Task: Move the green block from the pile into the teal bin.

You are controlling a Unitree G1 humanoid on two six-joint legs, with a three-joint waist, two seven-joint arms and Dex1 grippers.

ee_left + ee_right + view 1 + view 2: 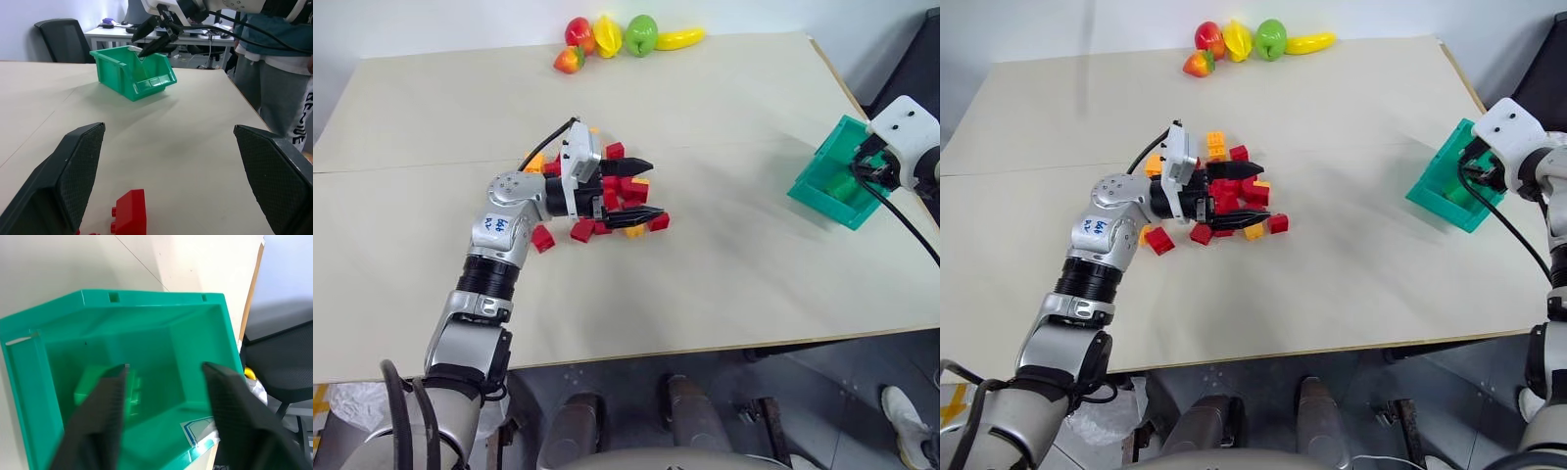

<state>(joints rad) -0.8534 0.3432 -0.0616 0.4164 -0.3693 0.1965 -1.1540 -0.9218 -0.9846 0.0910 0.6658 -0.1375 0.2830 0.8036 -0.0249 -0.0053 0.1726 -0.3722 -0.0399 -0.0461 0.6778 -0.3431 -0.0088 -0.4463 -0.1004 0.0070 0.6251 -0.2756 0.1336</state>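
The green block (95, 389) lies on the floor of the teal bin (822, 186) at the table's right side, partly behind one finger in the right wrist view. My right gripper (166, 367) hangs over the bin's mouth, open, with nothing between its fingers. The pile (622, 196) of red, yellow and orange bricks sits at the table's middle. My left gripper (641, 189) reaches across it pointing right, open wide and holding nothing. A red brick (129, 218) lies just below its fingers.
A row of toy fruit (626, 39) lies at the table's far edge. The bin stands close to the right table edge. Beyond that edge are a black chair (66, 39), a desk and a standing person (274, 73).
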